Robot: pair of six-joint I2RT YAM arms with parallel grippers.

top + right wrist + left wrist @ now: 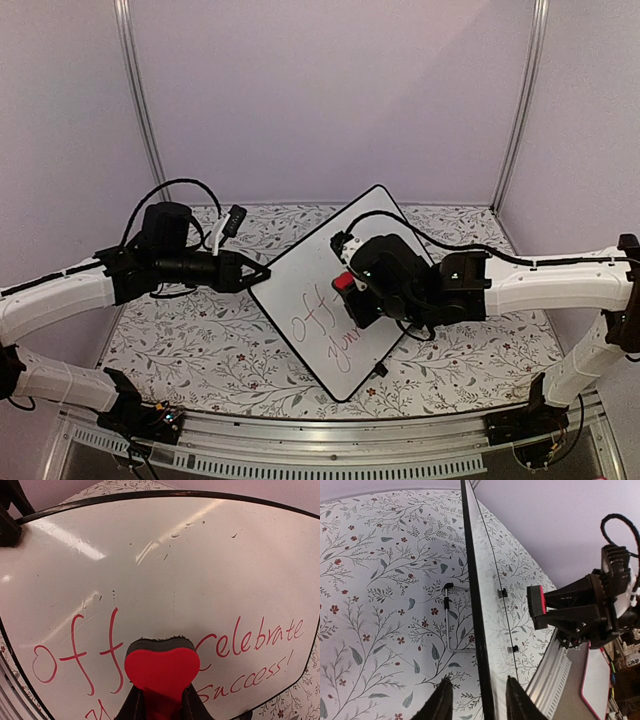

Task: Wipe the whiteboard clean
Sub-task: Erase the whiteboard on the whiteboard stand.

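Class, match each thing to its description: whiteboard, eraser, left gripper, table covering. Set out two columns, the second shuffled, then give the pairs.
1 whiteboard
2 eraser
3 left gripper
4 table covering

A held by the right gripper
B floral print
C bears red handwriting
D fingers either side of the whiteboard's rim

Pairs: 1-C, 2-A, 3-D, 4-B

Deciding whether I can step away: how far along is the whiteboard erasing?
Done: nothing clearly; red writing fills the lower whiteboard. In hand: the right gripper holds the red eraser in front of the words, and the left gripper straddles the board's edge. Left: wiping all the text.
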